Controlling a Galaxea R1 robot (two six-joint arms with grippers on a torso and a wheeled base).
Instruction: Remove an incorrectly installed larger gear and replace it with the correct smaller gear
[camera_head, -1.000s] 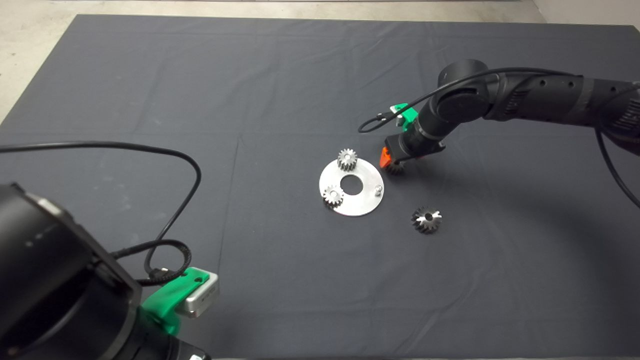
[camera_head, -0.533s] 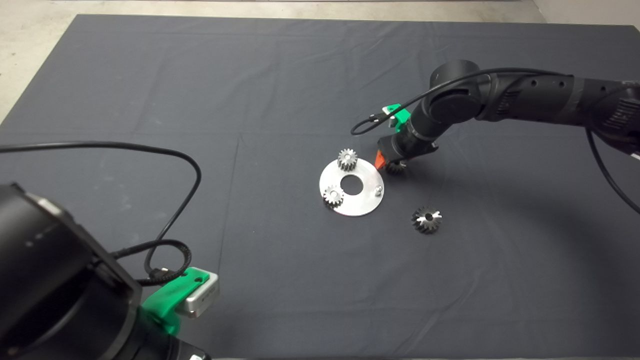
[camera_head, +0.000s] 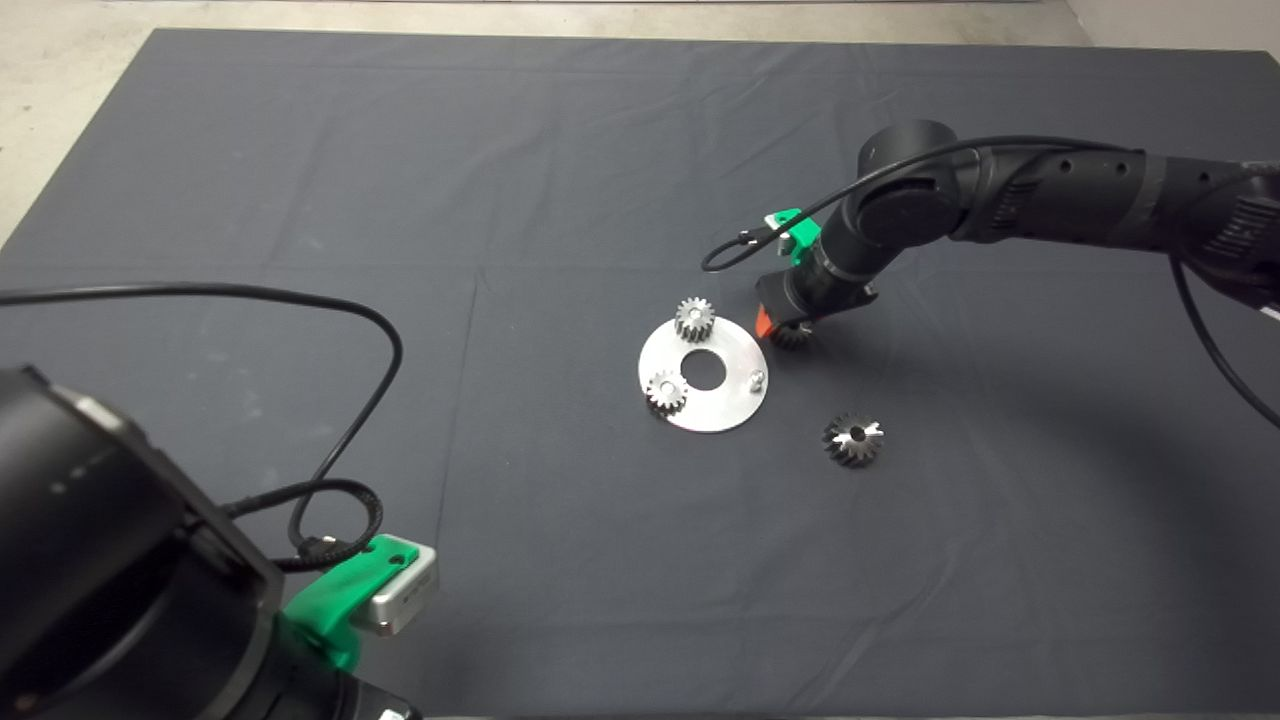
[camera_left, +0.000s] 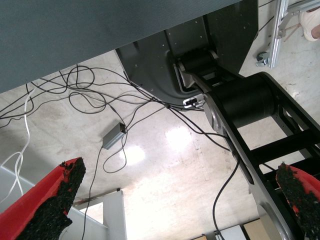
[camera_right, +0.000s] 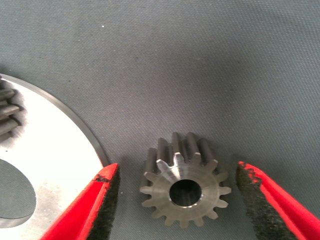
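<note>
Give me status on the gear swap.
Done: the larger gear lies on the mat, off the plate; its pin stands bare. In hand: the right pincer straddles the smaller gear, open, pads apart from it. Left: grasp, seat on pin. Left pincer parked, open.

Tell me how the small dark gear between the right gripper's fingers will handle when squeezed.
The smaller gear looks like solid steel: probably rigid and heavy for its size. Its toothed rim may give the open right gripper's pads some bite. Lying flat on the mat, it seems unlikely to roll.
</note>
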